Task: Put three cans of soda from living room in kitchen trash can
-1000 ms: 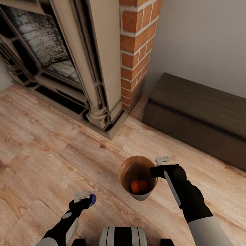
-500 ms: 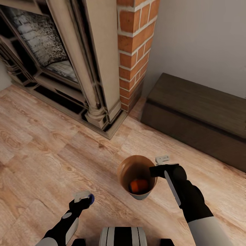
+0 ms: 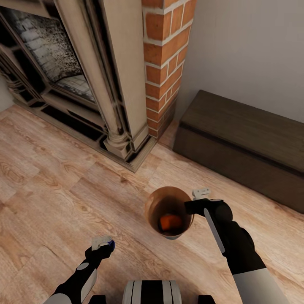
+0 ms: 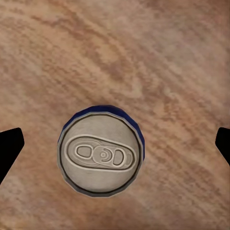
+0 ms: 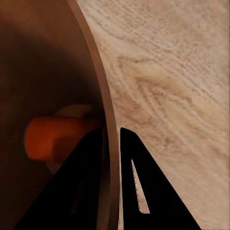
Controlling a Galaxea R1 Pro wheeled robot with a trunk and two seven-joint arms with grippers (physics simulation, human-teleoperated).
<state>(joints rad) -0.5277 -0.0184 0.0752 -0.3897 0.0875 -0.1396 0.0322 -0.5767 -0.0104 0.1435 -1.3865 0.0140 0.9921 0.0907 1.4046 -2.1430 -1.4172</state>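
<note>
The pale grey trash can [image 3: 148, 210] with its orange-brown inside hangs just off the wood floor, and my right gripper [image 3: 189, 206] is shut on its rim. In the right wrist view the two fingers [image 5: 136, 184] clamp the bin wall [image 5: 96, 72]. An orange soda can [image 3: 170, 221] lies at the bottom of the bin, also seen as the orange can [image 5: 52, 139]. A dark blue soda can [image 4: 100, 155] stands upright on the floor. My left gripper [image 3: 103, 245] hangs open over it, its fingertips [image 4: 9, 148] wide apart and clear of the can. The blue can [image 3: 111, 243] peeks out beside that gripper.
An ornate stone fireplace [image 3: 84, 84] with a brick column [image 3: 166, 63] stands ahead on the left. A long low dark bench [image 3: 240, 143] runs along the wall at the right. Wood floor [image 3: 50, 190] spreads between them and me.
My right gripper has carried the trash can slightly up and away from me. The view has shifted a little. The left gripper stays open over the blue can.
</note>
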